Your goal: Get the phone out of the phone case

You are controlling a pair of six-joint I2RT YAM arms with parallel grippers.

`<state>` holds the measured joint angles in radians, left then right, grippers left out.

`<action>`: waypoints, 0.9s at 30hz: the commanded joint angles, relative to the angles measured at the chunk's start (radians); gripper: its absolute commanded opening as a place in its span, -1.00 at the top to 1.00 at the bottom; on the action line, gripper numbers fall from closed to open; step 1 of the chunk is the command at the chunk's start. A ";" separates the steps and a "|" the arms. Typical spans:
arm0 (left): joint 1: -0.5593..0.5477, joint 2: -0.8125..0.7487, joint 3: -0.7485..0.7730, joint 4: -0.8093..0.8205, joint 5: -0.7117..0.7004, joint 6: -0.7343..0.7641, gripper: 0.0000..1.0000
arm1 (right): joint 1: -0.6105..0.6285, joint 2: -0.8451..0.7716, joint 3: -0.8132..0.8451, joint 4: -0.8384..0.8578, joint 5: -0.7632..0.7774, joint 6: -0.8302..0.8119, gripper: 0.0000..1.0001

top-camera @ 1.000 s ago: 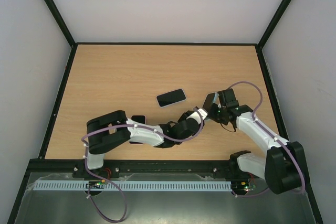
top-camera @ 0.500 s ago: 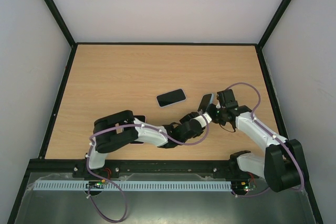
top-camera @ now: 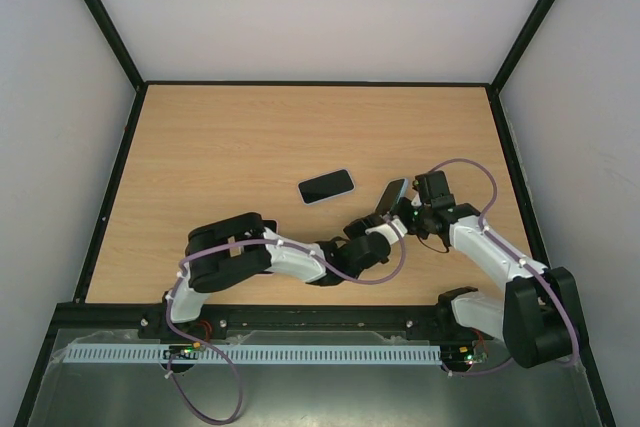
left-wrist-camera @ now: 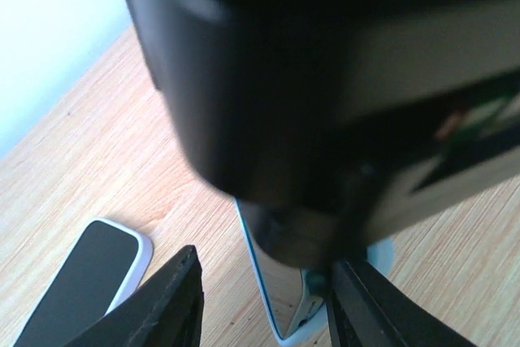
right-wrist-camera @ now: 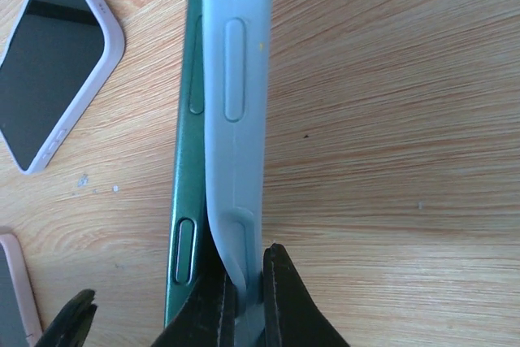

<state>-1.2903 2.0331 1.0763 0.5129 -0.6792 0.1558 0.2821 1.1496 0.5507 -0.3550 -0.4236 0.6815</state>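
Over the last second the left arm has swung its elbow rightward and pushed its forearm in. The left pincer (left-wrist-camera: 260, 302) now sits at about 7 o'clock of the held bundle instead of short of it. The bundle itself has shifted a little, still showing a dark face with a pale rim from above. The right arm has barely shifted.

The right pincer (right-wrist-camera: 244, 282) is clamped narrow on the lower edge of the pale blue case (right-wrist-camera: 236, 79). It holds the case on edge, above the worktop (top-camera: 230, 147), right of centre. The green phone (right-wrist-camera: 185, 160) is partly peeled out along the case's 9 o'clock side.

The left pincer stands half wide, one finger on each side of the phone and case edge, and is not visibly gripping.

To finish the step well, the left fingers should probably close on the green phone alone, not on the case lip. They should then draw it toward 9 o'clock while the right grip holds steady.

A second phone (top-camera: 326, 186) in a pale cover lies flat at 10 o'clock and should be left alone.
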 commanded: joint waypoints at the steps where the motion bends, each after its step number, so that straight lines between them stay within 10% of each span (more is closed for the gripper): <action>1: 0.009 0.041 0.001 0.013 -0.113 0.054 0.22 | 0.002 -0.040 -0.007 0.012 -0.110 -0.004 0.96; 14: 0.006 0.001 -0.056 0.092 -0.113 0.082 0.94 | 0.002 -0.071 -0.005 0.007 -0.110 -0.009 0.96; 27: -0.007 -0.138 -0.080 0.088 -0.121 -0.079 0.95 | 0.002 -0.068 0.026 -0.042 0.042 -0.062 0.96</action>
<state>-1.3022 1.9770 1.0058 0.5911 -0.7322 0.1581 0.2909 1.0817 0.5484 -0.3424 -0.5049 0.6796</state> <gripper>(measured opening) 0.051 0.030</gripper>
